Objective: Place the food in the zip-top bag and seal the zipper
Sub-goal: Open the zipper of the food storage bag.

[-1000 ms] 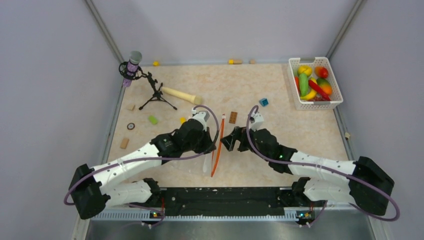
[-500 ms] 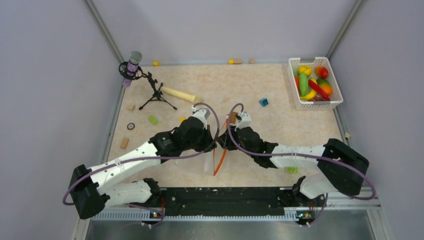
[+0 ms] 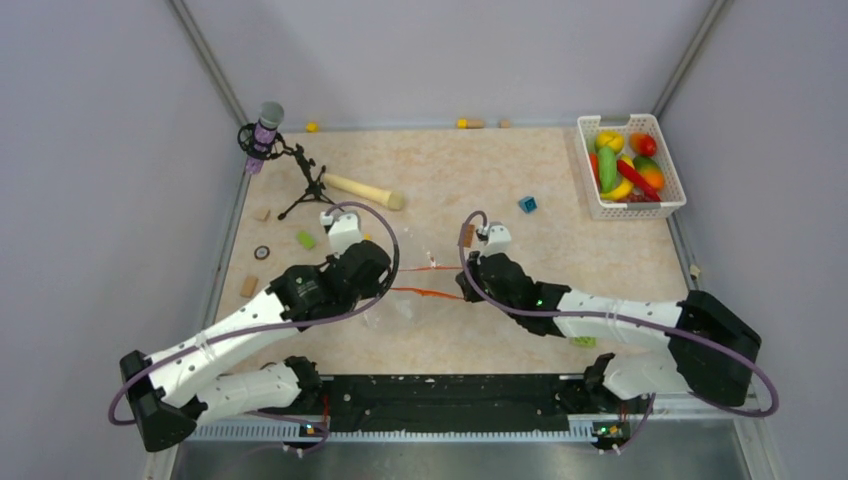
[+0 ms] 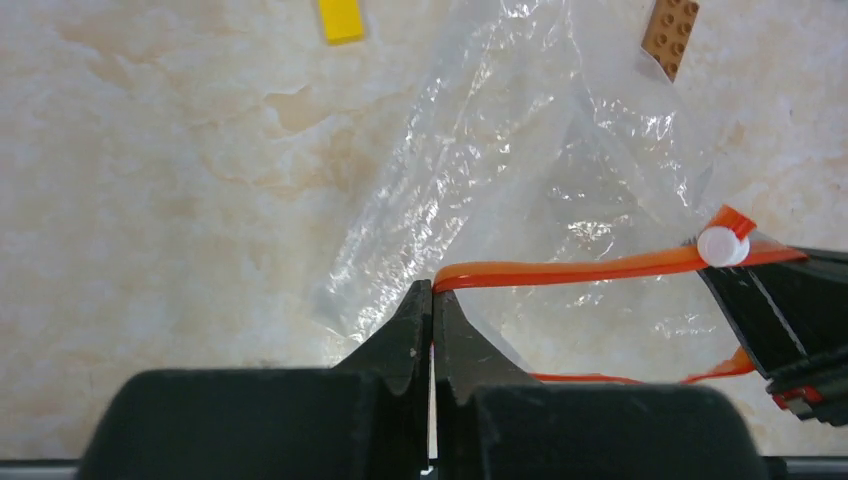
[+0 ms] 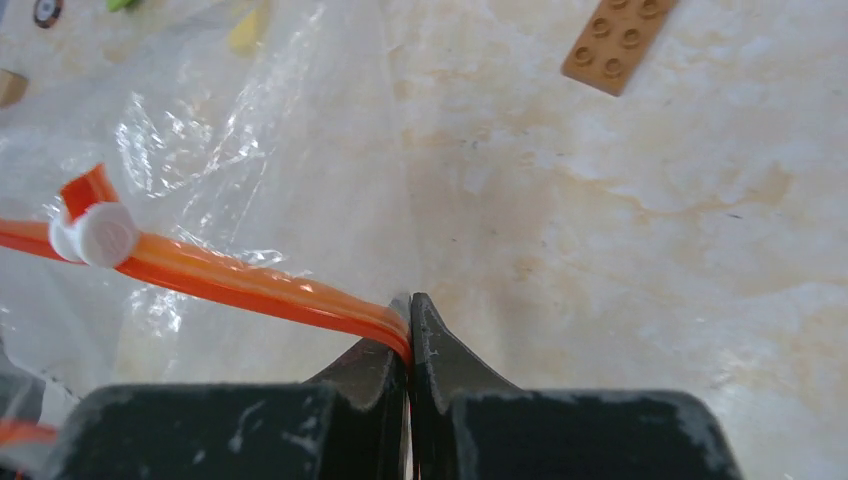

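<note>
The zip-top bag (image 3: 420, 300) hangs stretched between my two grippers near the table's middle. Its orange-red zipper (image 3: 428, 293) runs across as two separated strips. My left gripper (image 4: 433, 292) is shut on one end of the zipper (image 4: 580, 270); a white slider (image 4: 722, 245) sits near the far end. My right gripper (image 5: 408, 308) is shut on the zipper (image 5: 250, 280) at the other end, the clear bag (image 5: 250, 150) and slider (image 5: 95, 235) to its left. In the top view the left gripper (image 3: 388, 282) and right gripper (image 3: 466, 288) face each other. The food (image 3: 625, 165) lies in the basket.
A white perforated basket (image 3: 634, 210) stands at the back right. A microphone on a tripod (image 3: 265, 135) and a wooden stick (image 3: 362, 190) are at the back left. Small blocks lie around: blue (image 3: 527, 204), brown (image 3: 466, 235), green (image 3: 306, 239), yellow (image 4: 340, 18).
My right gripper moved in and shut on the zipper. The left arm pulled back to the left, turning the zipper from front-to-back to lying across between both grippers.
</note>
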Motion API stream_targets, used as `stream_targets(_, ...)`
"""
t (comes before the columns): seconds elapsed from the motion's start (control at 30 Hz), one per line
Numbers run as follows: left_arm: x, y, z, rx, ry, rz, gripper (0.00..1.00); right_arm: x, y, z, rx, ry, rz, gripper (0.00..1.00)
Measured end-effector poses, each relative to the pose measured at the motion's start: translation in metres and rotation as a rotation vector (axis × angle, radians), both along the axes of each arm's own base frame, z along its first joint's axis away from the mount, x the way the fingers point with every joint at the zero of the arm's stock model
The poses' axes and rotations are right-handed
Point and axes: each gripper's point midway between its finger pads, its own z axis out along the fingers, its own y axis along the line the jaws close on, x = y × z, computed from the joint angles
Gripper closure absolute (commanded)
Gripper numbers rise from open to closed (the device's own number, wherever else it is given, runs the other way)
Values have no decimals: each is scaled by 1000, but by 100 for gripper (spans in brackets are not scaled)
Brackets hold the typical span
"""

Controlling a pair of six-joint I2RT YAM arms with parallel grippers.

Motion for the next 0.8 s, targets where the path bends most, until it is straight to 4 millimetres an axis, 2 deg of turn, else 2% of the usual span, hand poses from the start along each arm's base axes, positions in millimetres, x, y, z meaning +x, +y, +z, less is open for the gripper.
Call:
stream_targets(0.1, -2, 13, 8, -20, -31, 74, 100, -2, -16, 11, -63, -35, -19, 100)
stream_targets(0.23, -4, 14, 20, -98, -62, 105, 100, -6, -23, 51, -28, -108, -17, 100)
stream_targets(0.4, -6, 3, 32, -173, -105, 23, 89, -19, -22, 88, 55, -168, 74, 100)
stream_targets(0.47, -8, -3, 29, -175, -102, -28, 80, -23, -20, 91, 54, -175, 111, 100)
stream_targets(0.5, -8, -7, 27, -177, -97, -54, 73, -25, -19, 91, 45, -172, 127, 100)
stream_targets(0.6, -10, -24, 26, -189, -80, -141, 41, -23, -14, 97, 14, -171, 155, 100)
stream_targets(0.67, -11, -39, 28, -219, -76, -206, 28, -21, -7, 106, 5, -176, 172, 100)
stream_targets(0.8, -12, -67, 33, -280, -70, -308, 23, -16, 6, 121, 9, -184, 196, 100)
